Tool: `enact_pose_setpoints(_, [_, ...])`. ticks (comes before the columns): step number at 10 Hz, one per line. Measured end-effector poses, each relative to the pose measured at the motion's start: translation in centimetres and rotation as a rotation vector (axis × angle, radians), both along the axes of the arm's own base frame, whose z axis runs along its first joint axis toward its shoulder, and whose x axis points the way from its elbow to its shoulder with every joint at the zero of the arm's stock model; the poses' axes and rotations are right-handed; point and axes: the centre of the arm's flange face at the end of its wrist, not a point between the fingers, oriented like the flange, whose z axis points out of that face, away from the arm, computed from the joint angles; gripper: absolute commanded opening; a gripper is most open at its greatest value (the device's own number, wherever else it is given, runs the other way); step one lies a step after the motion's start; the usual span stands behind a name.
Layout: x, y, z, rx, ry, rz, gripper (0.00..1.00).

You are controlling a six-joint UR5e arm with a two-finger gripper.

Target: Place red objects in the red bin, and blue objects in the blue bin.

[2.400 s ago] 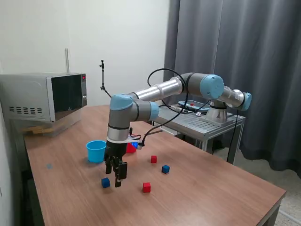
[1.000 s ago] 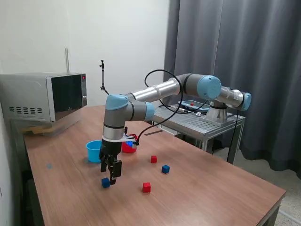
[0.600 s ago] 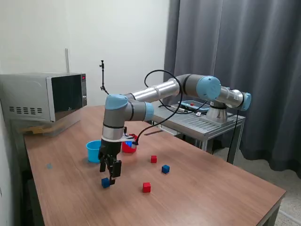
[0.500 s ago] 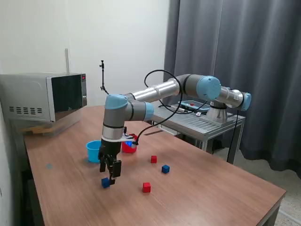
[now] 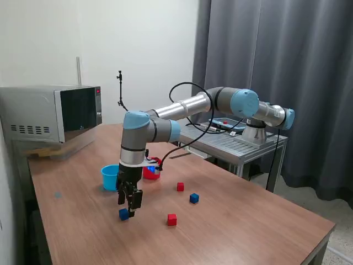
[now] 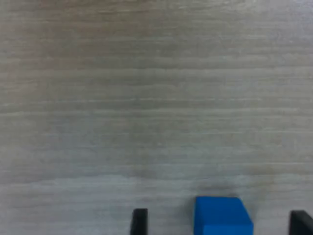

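Where exterior hides: cube between fingertips

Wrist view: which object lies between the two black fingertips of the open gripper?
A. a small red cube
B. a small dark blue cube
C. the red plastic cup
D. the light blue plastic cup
B: the small dark blue cube sits on the wooden table between the black fingertips of the open gripper, not yet clamped.

Cube between pincer fingertips
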Motion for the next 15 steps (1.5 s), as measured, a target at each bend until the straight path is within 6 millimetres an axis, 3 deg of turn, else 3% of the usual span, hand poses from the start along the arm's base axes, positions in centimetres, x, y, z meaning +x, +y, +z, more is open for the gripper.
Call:
enact_pose_setpoints(9, [0.0,-0.3,0.0,-0.002,-0.001,0.000,0.00])
enact_pose_setpoints(11, [-0.1,0.1,3.1,0.010,0.033,-0.006,0.00])
enact_pose_setpoints(14, [1.1,5.2,11.1,0.082,0.077,-0.076,0.00])
enact_pose_setpoints(15, [1.7,7.1,12.6,0.111,0.075,-0.101,0.00])
